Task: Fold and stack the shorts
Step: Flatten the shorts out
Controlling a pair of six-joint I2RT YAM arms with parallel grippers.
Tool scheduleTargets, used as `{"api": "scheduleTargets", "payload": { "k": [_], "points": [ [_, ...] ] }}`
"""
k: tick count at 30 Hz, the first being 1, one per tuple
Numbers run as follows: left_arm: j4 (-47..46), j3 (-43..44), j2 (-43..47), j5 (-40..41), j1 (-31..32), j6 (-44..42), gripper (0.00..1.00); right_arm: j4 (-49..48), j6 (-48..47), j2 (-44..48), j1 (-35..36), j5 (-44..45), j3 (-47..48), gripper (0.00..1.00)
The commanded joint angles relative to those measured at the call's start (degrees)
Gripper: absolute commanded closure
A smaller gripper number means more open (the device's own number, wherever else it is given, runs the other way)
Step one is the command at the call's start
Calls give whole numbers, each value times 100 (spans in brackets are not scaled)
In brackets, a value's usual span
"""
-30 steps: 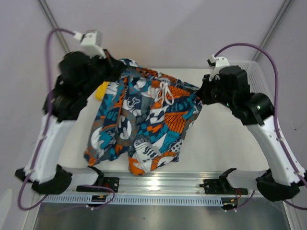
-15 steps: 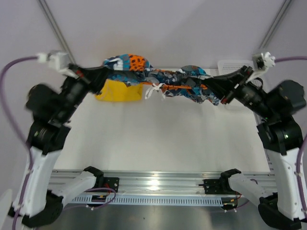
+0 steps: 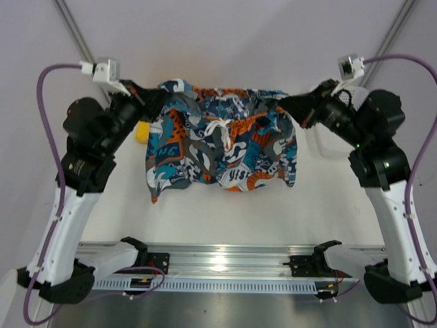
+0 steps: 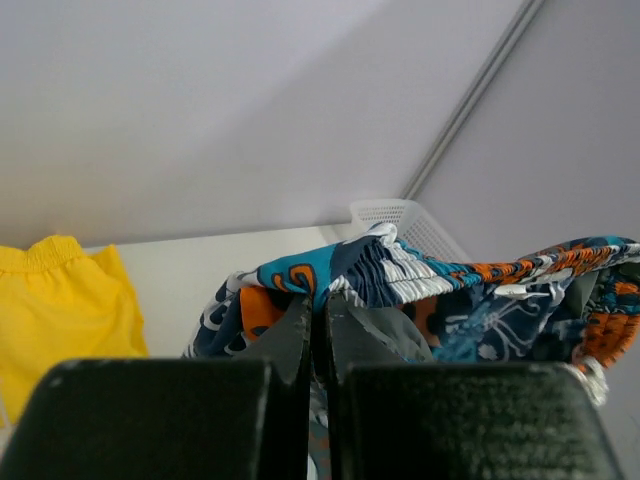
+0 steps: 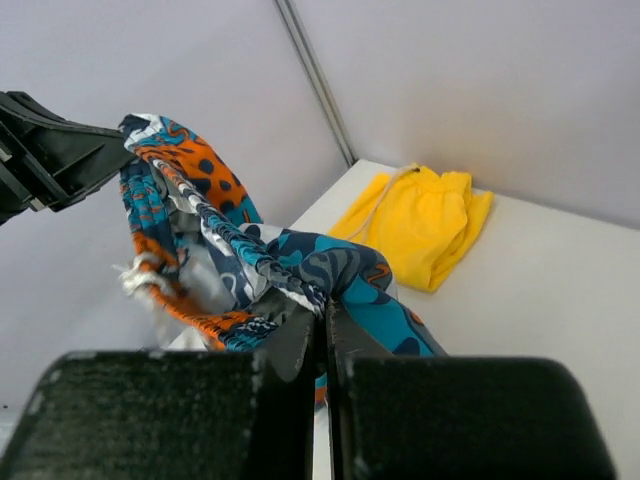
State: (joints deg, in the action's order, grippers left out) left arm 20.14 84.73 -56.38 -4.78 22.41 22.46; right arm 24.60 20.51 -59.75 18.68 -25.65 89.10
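Observation:
The printed teal, orange, black and white shorts (image 3: 222, 143) hang in the air, spread by the waistband between both grippers, legs dangling over the table's far half. My left gripper (image 3: 151, 97) is shut on the left waistband corner (image 4: 330, 275). My right gripper (image 3: 289, 104) is shut on the right waistband corner (image 5: 315, 285). The yellow shorts (image 3: 142, 130) lie on the table at the far left, mostly hidden behind the print pair in the top view; they show in the left wrist view (image 4: 55, 305) and right wrist view (image 5: 425, 225).
A white mesh basket (image 3: 321, 140) stands at the table's far right, behind my right arm; its rim shows in the left wrist view (image 4: 400, 215). A metal rail (image 3: 225, 263) runs along the near edge. Frame poles rise at both back corners.
Both arms flung the print shorts up and away, bunched between them, then brought them back; now the shorts hang spread open, held taut at the waistband.

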Motion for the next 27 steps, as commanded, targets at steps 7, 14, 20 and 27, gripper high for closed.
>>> {"api": "scheduleTargets", "payload": {
  "k": [7,14,20,27],
  "points": [
    [-275,676,303,-242,-114,-109,100,140,-38,-212,101,-1106,545,100],
    [534,914,1040,-840,-114,-102,100,668,93,453,636,-2700,459,100],
    [1659,1484,972,-657,-114,171,100,1380,374,780,751,-2384,678,100],
    [2265,2397,-282,-173,-114,136,100,2239,252,1,664,-1427,1241,100]
  ]
}}
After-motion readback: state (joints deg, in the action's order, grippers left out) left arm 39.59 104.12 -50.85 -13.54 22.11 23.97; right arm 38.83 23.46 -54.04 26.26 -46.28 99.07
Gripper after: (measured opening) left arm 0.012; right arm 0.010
